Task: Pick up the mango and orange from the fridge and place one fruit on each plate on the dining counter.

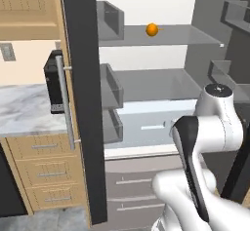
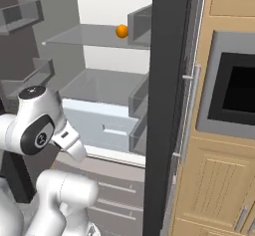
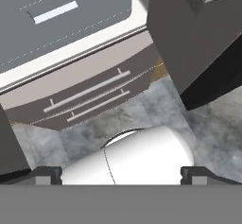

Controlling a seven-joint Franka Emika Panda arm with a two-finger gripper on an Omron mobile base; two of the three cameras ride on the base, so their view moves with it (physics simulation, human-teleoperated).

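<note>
orange (image 1: 152, 29) on fridge (image 1: 146, 86) shelf (doors open), pincer (image 3: 121, 175) spread

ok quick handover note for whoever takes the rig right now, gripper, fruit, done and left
Gripper: open, holding nothing, pointed down at the floor in front of the fridge.
Fridge doors are open. Orange sits on the upper shelf, untouched. I can't spot the mango.
Done: fridge reached and opened.
Left: raise the arm to the shelf, pick the orange, find the mango, carry one fruit to each plate.

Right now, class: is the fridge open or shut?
Open. The fridge has both dark doors swung wide, showing its white inside, grey shelves and the orange on the upper shelf.
</note>
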